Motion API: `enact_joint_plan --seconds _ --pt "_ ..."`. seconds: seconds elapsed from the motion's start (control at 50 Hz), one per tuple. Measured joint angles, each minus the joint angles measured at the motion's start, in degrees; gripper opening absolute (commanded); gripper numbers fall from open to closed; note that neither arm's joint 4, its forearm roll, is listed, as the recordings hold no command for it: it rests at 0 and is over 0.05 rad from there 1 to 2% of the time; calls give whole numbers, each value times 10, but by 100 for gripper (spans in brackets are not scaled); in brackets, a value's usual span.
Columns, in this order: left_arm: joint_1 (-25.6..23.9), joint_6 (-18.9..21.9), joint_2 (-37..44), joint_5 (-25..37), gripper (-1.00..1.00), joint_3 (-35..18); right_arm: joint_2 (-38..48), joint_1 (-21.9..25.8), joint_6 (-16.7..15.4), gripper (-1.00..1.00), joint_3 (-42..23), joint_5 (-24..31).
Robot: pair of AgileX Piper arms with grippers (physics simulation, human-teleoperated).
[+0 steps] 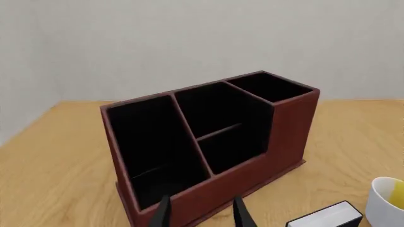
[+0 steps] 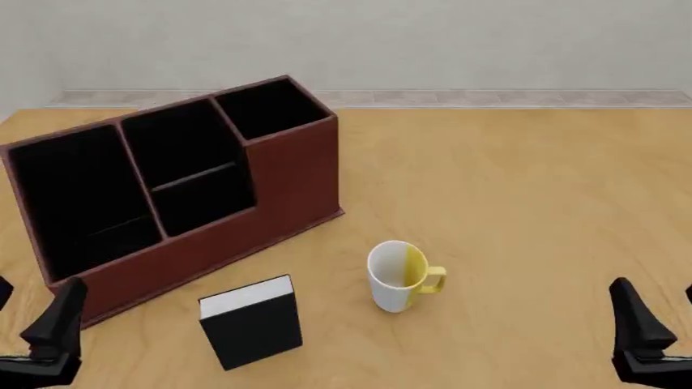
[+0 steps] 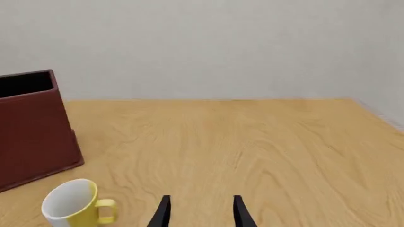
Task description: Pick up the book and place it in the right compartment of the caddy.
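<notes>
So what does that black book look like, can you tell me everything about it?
The book is thick, with plain black covers and white page edges showing along its top. It stands upright on the wooden table, turned slightly at an angle. It sits in front of the reddish-brown caddy and left of the white-and-yellow mug, touching neither. Only the table touches it; both arms' jaws are well away.

A bare simulated room: wooden table (image 2: pixel 519 186) against plain grey walls (image 2: pixel 433 40).

You see a matt reddish-brown caddy (image 2: pixel 284 174), black inside; beside it, a smooth wood-grain table (image 2: pixel 519 194), a glossy mug (image 2: pixel 396 275), and a matt black book (image 2: pixel 254 324).
</notes>
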Motion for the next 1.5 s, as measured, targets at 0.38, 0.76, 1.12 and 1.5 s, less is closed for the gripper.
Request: enact_joint_plan --seconds 0.38,0.76,1.12,1.5 --pt "4 -23 -17 -29 100 32 -27 35 12 100 -14 -1" --pt "4 -42 -21 -33 100 40 11 99 -4 100 -134 49" --pt "-5 -38 5 -46 100 42 173 188 -41 100 -210 -5" --pt "-7 -37 20 -57 100 42 334 288 -84 100 -282 -18"
